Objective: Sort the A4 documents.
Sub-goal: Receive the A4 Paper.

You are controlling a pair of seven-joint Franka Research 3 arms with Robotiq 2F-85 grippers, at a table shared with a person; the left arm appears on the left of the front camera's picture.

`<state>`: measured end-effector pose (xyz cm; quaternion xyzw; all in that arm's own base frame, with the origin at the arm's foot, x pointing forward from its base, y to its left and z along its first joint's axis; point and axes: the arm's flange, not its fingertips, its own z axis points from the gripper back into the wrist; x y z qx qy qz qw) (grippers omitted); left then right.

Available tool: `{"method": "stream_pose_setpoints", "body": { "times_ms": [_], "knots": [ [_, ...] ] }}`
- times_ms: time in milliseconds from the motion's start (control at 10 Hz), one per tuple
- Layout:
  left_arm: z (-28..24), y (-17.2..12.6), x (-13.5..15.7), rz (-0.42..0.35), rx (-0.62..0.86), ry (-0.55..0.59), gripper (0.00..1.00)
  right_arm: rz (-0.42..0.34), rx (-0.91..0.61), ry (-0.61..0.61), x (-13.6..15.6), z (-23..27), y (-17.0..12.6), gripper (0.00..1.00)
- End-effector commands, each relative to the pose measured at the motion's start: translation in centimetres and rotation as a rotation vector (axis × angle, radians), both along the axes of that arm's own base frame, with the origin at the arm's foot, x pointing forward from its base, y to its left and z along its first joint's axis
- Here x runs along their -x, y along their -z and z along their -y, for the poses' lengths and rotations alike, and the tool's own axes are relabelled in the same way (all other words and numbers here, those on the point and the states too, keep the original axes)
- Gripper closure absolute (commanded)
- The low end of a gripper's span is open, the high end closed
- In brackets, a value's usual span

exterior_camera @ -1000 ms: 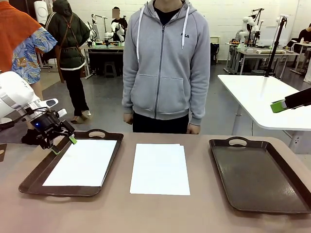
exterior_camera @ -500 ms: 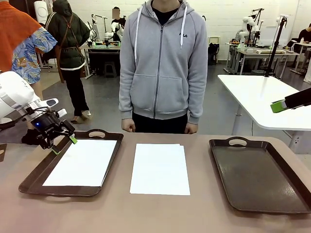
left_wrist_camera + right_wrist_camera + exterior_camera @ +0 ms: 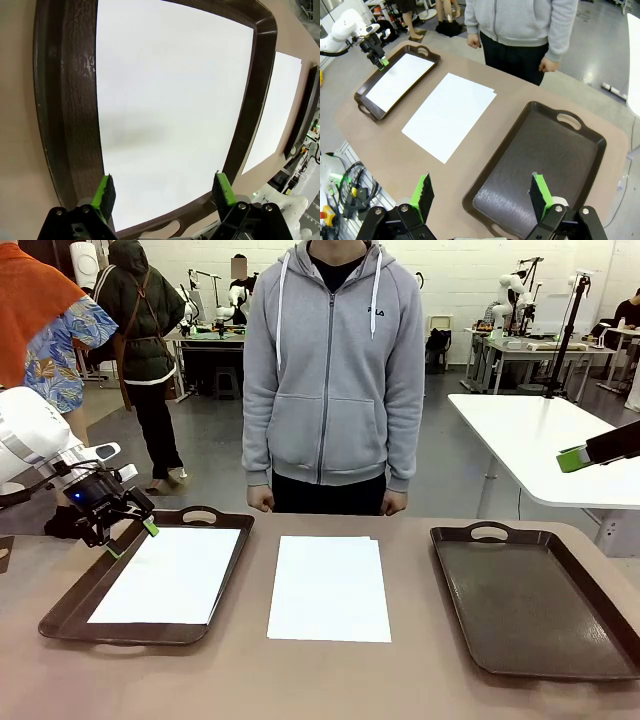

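Note:
A small stack of A4 documents lies on the table's middle, its top sheets slightly offset. Another white sheet lies flat in the left brown tray. My left gripper hovers open just above that tray's far left corner, holding nothing. High off the table's right side, my right gripper stands open and empty, looking down on the bare right tray.
A person in a grey hoodie stands at the far edge, with hands hanging near the table. A white table stands behind on the right. Bare tabletop lies between the trays and along the near edge.
The person has shifted slightly to the left. Neither arm has moved and the sheets lie as before.

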<state>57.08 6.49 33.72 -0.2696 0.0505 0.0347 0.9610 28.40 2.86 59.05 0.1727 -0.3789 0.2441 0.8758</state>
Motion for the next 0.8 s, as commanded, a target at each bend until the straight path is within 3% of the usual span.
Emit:
{"method": "stream_pose_setpoints", "body": {
  "times_ms": [0, 200, 300, 400, 500, 700],
  "knots": [
    [-0.1, 0.0, 0.0, 0.008, -0.002, 0.012, 0.00, -0.004, -0.008, -0.013, -0.2, 0.1, 0.2, 0.00],
    [0.0, 0.0, 0.0, 0.000, 0.000, 0.000, 0.00, -0.004, -0.008, -0.013, -0.2, 0.1, 0.2, 0.00],
    [3.1, -3.2, -0.1, 0.067, -0.099, 0.015, 0.00, -0.004, -0.008, -0.013, -0.2, 0.1, 0.2, 0.00],
    [4.7, -8.1, 1.4, 0.221, -0.245, -0.022, 0.00, -0.004, -0.008, -0.013, -0.2, 0.1, 0.2, 0.00],
    [5.2, -11.6, 3.7, 0.328, -0.308, -0.039, 0.00, -0.004, -0.008, -0.013, -0.2, 0.1, 0.2, 0.00],
    [6.7, -15.6, 8.6, 0.550, -0.350, -0.015, 0.00, -0.004, -0.008, -0.013, -0.2, 0.1, 0.2, 0.00]
  ]
}}
